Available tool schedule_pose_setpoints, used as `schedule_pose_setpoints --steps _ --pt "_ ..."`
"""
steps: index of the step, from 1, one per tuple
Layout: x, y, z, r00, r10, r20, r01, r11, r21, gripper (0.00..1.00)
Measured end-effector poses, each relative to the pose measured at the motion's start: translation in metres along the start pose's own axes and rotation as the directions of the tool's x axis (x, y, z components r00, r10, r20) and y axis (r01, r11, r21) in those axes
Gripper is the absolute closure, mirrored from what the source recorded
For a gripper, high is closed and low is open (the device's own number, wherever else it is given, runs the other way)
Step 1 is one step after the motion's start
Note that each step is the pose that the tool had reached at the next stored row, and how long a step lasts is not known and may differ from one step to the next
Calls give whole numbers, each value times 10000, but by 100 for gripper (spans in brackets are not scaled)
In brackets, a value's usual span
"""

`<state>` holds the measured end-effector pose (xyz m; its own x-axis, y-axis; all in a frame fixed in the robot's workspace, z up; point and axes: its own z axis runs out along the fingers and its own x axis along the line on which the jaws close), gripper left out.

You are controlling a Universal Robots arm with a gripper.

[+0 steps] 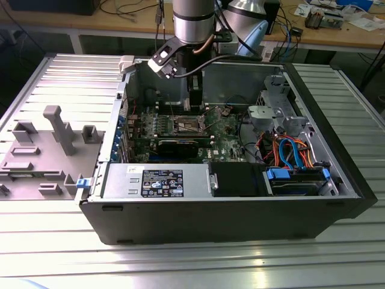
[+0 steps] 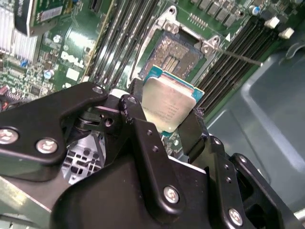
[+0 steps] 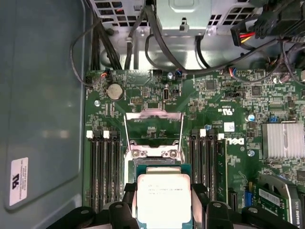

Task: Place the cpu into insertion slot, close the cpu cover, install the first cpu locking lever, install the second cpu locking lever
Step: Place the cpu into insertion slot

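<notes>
Black gripper [image 2: 166, 114] pinches, between 2 jaws, the silver-topped cpu [image 2: 167, 101] (green-edged square) near the metal-rimmed insertion slot [image 2: 177, 53].

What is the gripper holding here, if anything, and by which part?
The gripper holds the cpu: its fingers clamp two opposite side edges, metal top exposed, near the insertion slot.

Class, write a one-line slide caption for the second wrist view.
Gripper holds the cpu near the uncovered insertion slot.
</notes>
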<state>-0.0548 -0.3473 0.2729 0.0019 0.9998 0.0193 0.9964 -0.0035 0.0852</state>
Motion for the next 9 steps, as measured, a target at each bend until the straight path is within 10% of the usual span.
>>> schedule_pose_setpoints --steps 9 --pt "10 -47 136 10000 0 2 0 10000 -9 46"
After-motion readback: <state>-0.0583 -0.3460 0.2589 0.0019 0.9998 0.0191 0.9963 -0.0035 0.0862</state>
